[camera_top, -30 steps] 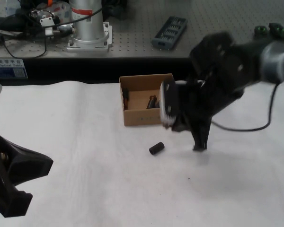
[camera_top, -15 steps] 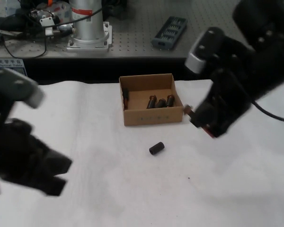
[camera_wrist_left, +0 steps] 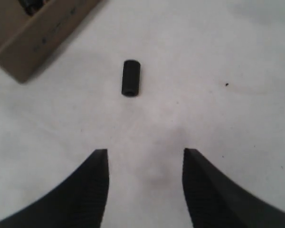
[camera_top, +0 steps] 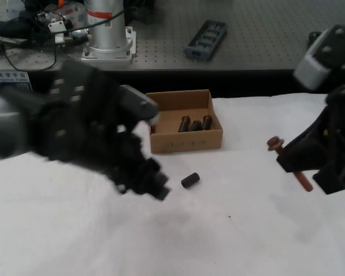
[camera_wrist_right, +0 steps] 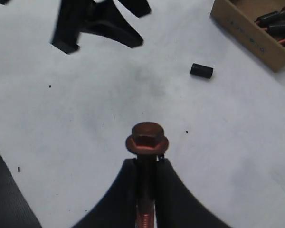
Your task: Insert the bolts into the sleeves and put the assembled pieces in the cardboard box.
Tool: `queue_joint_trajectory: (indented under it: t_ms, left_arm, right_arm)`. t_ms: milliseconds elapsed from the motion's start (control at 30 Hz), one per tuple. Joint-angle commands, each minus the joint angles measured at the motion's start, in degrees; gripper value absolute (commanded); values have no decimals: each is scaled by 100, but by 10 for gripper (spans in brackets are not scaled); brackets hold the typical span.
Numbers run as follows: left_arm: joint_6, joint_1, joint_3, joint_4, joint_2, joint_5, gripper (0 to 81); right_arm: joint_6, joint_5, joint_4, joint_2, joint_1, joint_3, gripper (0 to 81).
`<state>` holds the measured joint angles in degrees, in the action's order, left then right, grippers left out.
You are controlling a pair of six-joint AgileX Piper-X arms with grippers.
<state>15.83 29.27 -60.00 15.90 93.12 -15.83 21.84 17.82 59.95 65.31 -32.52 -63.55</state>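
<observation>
**Bolt gripped on the right, lone sleeve lying on the surface**

The right end effector [camera_wrist_right: 146,164] is clamped on a copper-coloured bolt [camera_wrist_right: 147,137]. Its two fingers press against the shank just below the flanged hex head, which stands clear of the fingertips. Seen from above, that arm holds the bolt tilted over the right side of the white-covered surface [camera_top: 230,236], well apart from the cardboard box [camera_top: 187,141].

The left end effector [camera_wrist_left: 145,152] hangs low over the cloth with its fingers spread apart and nothing between them. A single black sleeve [camera_wrist_left: 131,78] lies on its side near those fingertips, touching neither of them. It rests in front of the box, near the front wall but apart from it.

Inside the open box, a few dark assembled pieces [camera_top: 194,123] lie side by side toward the right. Beyond the cloth, a perforated metal plate [camera_top: 264,34] carries a silver column [camera_top: 106,29] and a dark ridged rack [camera_top: 206,37].
</observation>
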Motion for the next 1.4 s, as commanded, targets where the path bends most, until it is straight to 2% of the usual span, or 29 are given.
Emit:
queue_joint_trajectory:
  t_ms: [0, 200, 433, 833, 1367]
  left_arm:
    - [323, 151, -735, -72, 717, 70, 365]
    - [440, 210, -1603, -3, 1690, 256, 365]
    - [502, 210, -2151, 248, 2229, 268, 365]
    - [783, 210, -2194, 523, 2358, 5, 365]
    - [749, 239, -2194, 368, 2771, -144, 365]
  right_arm:
    - [-26, 75, 16, -116, -12, 12, 28]
    - [-6, 75, 16, -143, -8, 12, 28]
    - [5, 75, 16, -143, 8, 12, 28]
    - [5, 75, -41, -129, 339, 287, 28]
    - [5, 75, -45, -129, 336, 345, 28]
